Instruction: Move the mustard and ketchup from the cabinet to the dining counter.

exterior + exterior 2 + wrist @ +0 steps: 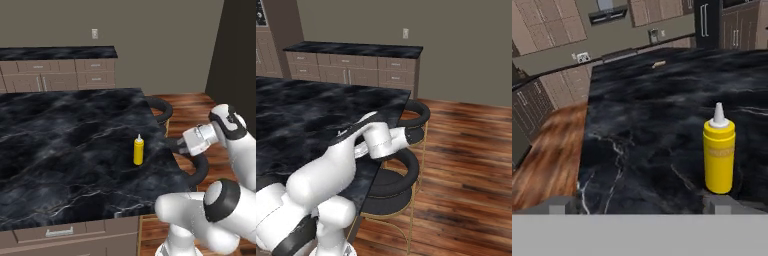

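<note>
status of the task: one of two items is delivered. the mustard [138, 150] stands upright on the dining counter [60, 145], here called the table, near its right edge and closer to the front edge than to the far edge. in the hand view the mustard [719, 155] shows as a yellow squeeze bottle with a pale pointed nozzle, standing free on the black marble, with nothing touching it.

end effector state: the jaws are spread wide and hold nothing. the two dark fingertips [557, 204] rise at the bottom of the hand view, well apart from each other, and the bottle stands beyond them, closer to the one on the right of that view. in the left base view the end effector [176, 145] sits off the right edge of the table, beside the mustard but apart from it, above the black stools [401, 172] that stand along that edge.

judgement of progress:
- mustard: placed on the table and released; this half of the task looks done.
- ketchup: cannot be located here; it is judged not yet moved.
- remaining work: return to the cabinet, grasp the ketchup, carry it to the table, set it down upright.

a small pale item [658, 64] lies near the far edge of the table; its nature cannot be told.
</note>
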